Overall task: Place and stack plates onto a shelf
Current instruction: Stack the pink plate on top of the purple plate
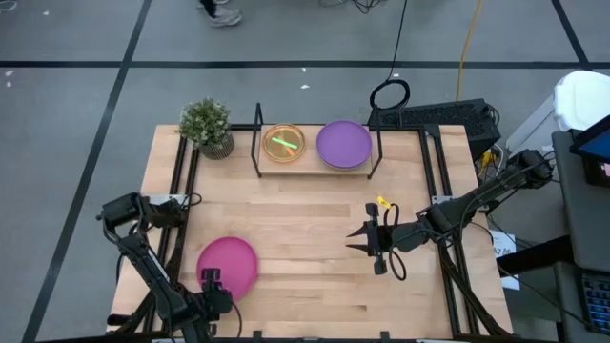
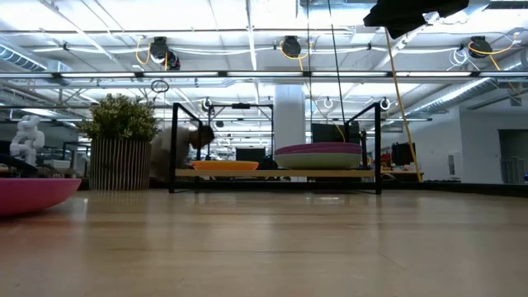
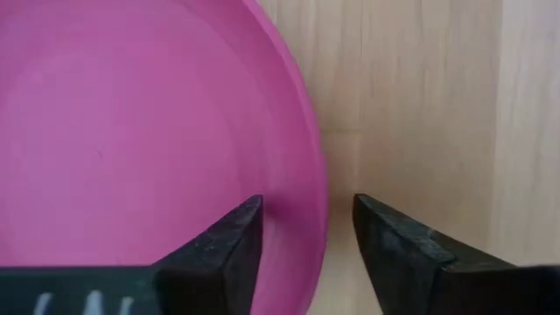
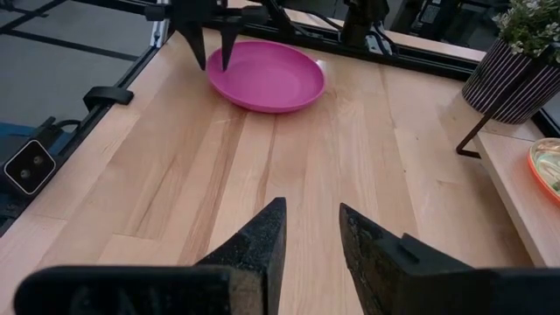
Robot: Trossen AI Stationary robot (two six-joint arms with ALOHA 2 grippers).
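Observation:
A magenta plate (image 1: pixel 227 265) lies flat on the table near its near-left corner, also seen in the low view (image 2: pixel 33 194). My left gripper (image 3: pixel 306 210) is open and points down over the plate's near rim (image 3: pixel 319 175), one finger above the inside and one outside. The right wrist view shows that gripper (image 4: pixel 213 54) at the magenta plate (image 4: pixel 267 77). My right gripper (image 1: pixel 365 240) hovers open over the bare table right of centre. The shelf (image 1: pixel 315 164) at the far edge carries an orange plate (image 1: pixel 283 143) with a lime-green stick-like item in it, and a purple plate (image 1: pixel 344 143) topping a stack (image 2: pixel 318 154).
A potted plant (image 1: pixel 207 127) stands left of the shelf at the far-left corner. Black rails (image 1: pixel 181 200) run along the table's left and right sides. Bare wood (image 1: pixel 305 219) lies between the magenta plate and the shelf. A person's feet (image 1: pixel 221 11) show on the floor beyond.

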